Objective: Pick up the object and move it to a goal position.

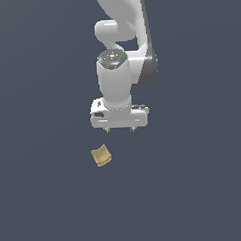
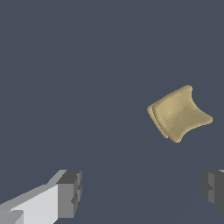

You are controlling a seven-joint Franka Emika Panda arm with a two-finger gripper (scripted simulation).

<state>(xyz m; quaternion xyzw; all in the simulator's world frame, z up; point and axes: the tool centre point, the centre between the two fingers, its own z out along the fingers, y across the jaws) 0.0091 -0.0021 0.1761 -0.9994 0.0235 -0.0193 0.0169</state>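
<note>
Wrist view shows the gripper [image 2: 142, 192], jaws apart and empty, approaching the object [image 2: 179, 113], needing alignment over it before descent.

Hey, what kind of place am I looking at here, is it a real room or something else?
Likely a bare simulated test scene: a flat, featureless grey floor, one white robot arm with open gripper, and one small tan object.

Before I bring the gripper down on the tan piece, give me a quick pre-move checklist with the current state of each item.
1. Gripper open: ok, fingers spread wide in the wrist view.
2. Nothing held: ok.
3. Tan piece in sight: ok, seen in both views.
4. Gripper centred over the piece: not ok, the piece lies outside the finger gap.
5. Floor around the piece free of other things: ok.
6. Goal position: cannot tell, no marker visible.
</note>
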